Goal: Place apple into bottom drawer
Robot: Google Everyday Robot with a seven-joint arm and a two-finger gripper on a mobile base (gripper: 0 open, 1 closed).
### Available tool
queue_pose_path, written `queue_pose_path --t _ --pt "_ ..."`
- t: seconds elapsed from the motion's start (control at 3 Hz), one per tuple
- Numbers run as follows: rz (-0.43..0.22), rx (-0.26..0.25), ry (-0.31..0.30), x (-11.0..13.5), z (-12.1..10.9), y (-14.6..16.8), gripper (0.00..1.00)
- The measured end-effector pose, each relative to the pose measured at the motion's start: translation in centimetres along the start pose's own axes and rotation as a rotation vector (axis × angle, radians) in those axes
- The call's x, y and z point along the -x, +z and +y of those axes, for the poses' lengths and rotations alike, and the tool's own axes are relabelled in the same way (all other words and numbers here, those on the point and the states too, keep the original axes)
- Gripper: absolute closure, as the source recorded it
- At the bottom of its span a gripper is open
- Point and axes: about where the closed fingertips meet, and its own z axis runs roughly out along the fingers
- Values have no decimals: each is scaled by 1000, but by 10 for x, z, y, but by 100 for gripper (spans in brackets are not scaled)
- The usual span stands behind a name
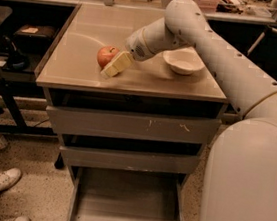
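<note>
Status, big to small, all placed off the bowl.

White robot arm [243,80]: reaches in across and above the shallow white ceramic bowl [183,61], wrist angled down past it.

Flat tan worktop [88,31]: carries the bowl and the fruit, nothing else on it that I can see.

Bottom drawer, wide grey metal tray with thin side rails [127,202]: lowest of the stack under the bowl, pulled right out, floor bare. So the receiving end looks ready. The two grey drawer fronts [131,124] above it are closed.

Tool [115,65]: pale yellowish, just past the bowl on the side away from the arm's base, down at the worktop and right against the fruit. Can't tell how far open it is, or whether it has any hold.

Small round red apple with yellowish patches [106,55]: on the worktop, beyond the tool from the bowl, not lifted.

My read: early stage, nothing lifted yet, grasp unclear. Lift, carry down and release into the drawer all remain.

Apple looks whole, smooth, smaller than the bowl; round, so it could roll if nudged.
</note>
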Motion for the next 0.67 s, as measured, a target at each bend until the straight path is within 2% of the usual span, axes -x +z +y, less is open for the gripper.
queue_pose_path --t 0.33,0.67 --pt "7 10 18 0 0 7 0" --pt "7 10 18 0 0 7 19"
